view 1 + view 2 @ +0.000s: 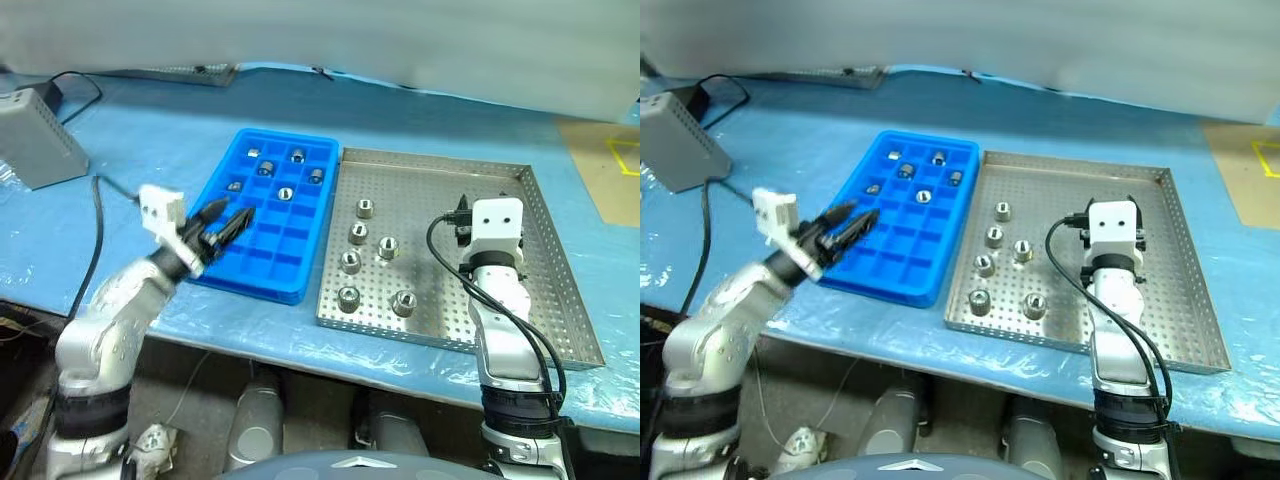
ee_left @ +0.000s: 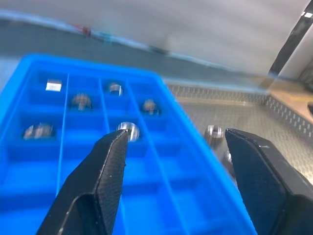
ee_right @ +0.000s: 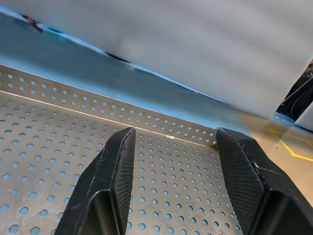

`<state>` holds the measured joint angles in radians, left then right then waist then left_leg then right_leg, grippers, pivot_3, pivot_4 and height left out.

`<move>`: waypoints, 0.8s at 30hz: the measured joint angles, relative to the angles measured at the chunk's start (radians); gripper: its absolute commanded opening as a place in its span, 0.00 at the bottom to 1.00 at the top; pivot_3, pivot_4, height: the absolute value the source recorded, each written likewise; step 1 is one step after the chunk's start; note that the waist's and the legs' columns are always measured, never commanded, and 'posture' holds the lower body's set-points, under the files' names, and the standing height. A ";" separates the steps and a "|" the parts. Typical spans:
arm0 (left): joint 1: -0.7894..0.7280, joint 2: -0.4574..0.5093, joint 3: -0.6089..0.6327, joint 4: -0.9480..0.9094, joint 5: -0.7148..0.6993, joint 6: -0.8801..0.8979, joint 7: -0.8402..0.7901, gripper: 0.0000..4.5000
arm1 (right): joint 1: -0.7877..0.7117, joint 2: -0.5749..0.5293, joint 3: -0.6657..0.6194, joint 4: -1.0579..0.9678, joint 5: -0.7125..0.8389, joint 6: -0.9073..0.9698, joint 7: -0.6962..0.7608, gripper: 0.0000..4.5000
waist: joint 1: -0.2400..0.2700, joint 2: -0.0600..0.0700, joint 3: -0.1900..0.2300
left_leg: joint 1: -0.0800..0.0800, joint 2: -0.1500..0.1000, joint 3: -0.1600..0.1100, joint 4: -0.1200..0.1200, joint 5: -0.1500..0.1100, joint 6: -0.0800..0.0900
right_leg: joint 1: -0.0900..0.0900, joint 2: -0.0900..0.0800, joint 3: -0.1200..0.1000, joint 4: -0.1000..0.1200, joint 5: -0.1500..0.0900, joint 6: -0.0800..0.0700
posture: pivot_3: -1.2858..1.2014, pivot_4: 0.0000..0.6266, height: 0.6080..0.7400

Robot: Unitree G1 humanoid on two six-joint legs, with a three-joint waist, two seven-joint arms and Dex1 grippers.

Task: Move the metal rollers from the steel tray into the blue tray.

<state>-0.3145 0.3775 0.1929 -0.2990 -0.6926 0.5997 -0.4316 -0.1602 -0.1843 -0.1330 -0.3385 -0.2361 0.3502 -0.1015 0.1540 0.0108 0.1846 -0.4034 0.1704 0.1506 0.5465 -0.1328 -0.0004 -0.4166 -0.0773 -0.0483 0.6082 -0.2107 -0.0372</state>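
The steel tray (image 1: 440,190) lies right of centre, and several metal rollers (image 1: 387,247) stand on its left half. Touching its left rim is the blue tray (image 1: 272,258), with several more rollers (image 1: 285,194) in its far compartments. My left gripper (image 1: 232,213) hovers open over the blue tray's near-left part. In the left wrist view its fingers (image 2: 110,166) hold nothing. My right gripper (image 3: 175,133) is open and empty above the steel tray's bare right half, and the perforated floor (image 3: 44,147) shows between its fingers.
A grey box (image 1: 35,140) with black cables (image 1: 97,230) sits at the far left of the blue-covered table. A brown surface with yellow tape (image 1: 610,165) lies at the far right. The table's front edge runs just below both trays.
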 measured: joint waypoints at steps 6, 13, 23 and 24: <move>-0.066 -0.012 -0.033 0.187 0.070 -0.068 -0.056 0.75 | 0.033 -0.003 -0.034 -0.039 0.000 0.000 -0.016 0.59 | -0.031 -0.001 -0.002 | 0.000 0.001 0.000 -0.001 0.001 -0.001 | -0.002 0.002 0.002 0.000 0.001 0.000 | 0.58 0.24 1.00; -0.070 -0.065 -0.050 0.224 0.099 -0.109 -0.074 0.75 | 0.059 0.013 -0.045 -0.057 -0.001 0.004 -0.034 0.59 | -0.031 -0.001 -0.002 | -0.001 0.000 0.001 0.000 0.000 0.000 | -0.002 0.002 0.002 -0.001 0.000 -0.001 | 0.57 0.24 1.00; -0.070 -0.101 -0.051 0.224 0.103 -0.113 -0.082 0.75 | 0.067 0.017 -0.020 -0.109 0.000 0.040 -0.010 0.59 | -0.030 -0.001 -0.002 | -0.001 0.001 0.001 0.000 0.001 -0.001 | -0.002 0.002 0.002 -0.001 0.001 -0.001 | 0.57 0.24 1.00; -0.070 -0.105 -0.051 0.224 0.103 -0.113 -0.080 0.75 | 0.066 0.018 -0.020 -0.109 0.000 0.044 -0.008 0.59 | -0.030 -0.001 -0.002 | -0.001 0.001 0.001 0.000 0.001 -0.001 | -0.002 0.002 0.002 -0.001 0.001 -0.001 | 0.57 0.24 1.00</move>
<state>-0.3849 0.2726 0.1421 -0.0750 -0.5900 0.4872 -0.5112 -0.0938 -0.1661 -0.1529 -0.4471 -0.2363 0.3946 -0.1100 0.1238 0.0100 0.1830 -0.4040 0.1711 0.1511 0.5463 -0.1323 -0.0010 -0.4183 -0.0757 -0.0466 0.6076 -0.2101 -0.0381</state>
